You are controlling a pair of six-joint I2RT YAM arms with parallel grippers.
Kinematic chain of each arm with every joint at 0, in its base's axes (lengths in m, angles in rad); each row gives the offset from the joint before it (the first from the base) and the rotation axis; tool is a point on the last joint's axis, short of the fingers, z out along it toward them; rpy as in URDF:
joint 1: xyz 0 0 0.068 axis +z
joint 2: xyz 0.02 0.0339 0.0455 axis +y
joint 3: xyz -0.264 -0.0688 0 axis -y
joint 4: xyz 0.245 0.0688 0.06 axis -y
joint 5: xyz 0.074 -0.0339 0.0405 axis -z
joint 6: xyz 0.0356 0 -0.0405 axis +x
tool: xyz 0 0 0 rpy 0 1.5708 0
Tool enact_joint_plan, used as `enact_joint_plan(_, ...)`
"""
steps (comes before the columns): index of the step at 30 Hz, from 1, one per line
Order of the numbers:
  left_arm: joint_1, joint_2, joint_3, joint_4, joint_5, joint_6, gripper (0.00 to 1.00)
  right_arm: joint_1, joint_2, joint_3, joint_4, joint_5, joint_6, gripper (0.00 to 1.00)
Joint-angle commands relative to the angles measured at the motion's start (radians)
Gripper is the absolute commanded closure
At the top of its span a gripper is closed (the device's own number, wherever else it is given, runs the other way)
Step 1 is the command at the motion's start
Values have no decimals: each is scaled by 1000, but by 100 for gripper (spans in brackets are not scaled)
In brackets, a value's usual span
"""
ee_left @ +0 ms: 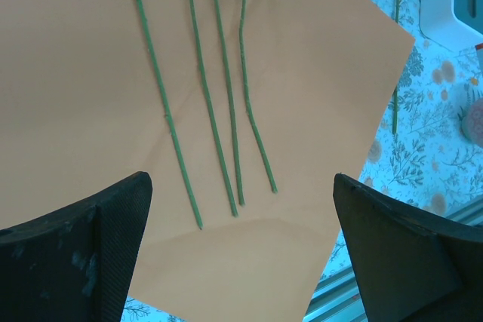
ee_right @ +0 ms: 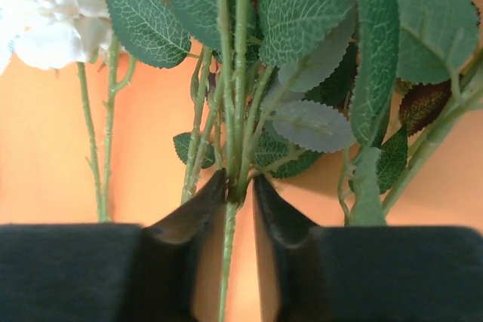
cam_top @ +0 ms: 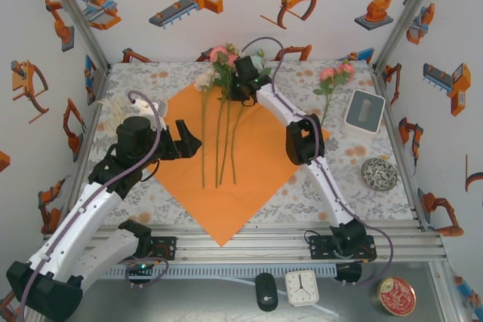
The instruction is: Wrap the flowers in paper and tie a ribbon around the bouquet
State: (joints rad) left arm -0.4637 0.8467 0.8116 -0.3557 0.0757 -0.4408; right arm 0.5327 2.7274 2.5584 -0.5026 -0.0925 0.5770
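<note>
Pass over the bare near corner of the paper [cam_top: 226, 213]; farther in, the flowers [cam_top: 221, 137] and right arm [cam_top: 303, 139] block you.

I have two pincers, one left pincer [ee_left: 241, 180] and one right pincer [ee_right: 240, 186]. One orange paper [cam_top: 253, 164] lies mid-table. On it I count four flowers [ee_left: 167, 115], their stems side by side. A fifth sprig [cam_top: 336, 73], far right, carries two pink blooms. On the right there is one white box [cam_top: 366, 111] and one round dish [cam_top: 379, 174]. At the near edge are one clock [cam_top: 302, 288], one black oval thing [cam_top: 266, 290] and one red tin [cam_top: 396, 295].
</note>
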Motion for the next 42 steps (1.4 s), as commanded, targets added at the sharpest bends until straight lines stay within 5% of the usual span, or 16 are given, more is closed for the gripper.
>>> enact_joint_plan(1,3,-3,0,11,23,-19,3,-8,-146,4,-28,11,-39,67)
enact_joint_plan(8,1,-11,-22,77,123,-32,3,-58,-444,-233,-21,78,-101,60)
enact_joint_plan(16,-91,46,-36,279,391,-3,2,-305,-687,-626,-36,310,-242,58)
enact_joint_plan(25,-173,136,8,306,456,52,1,-530,-590,-665,-78,312,-257,56)
enact_joint_plan(42,-176,162,29,261,378,67,0,-568,-311,-456,-184,152,-220,63)
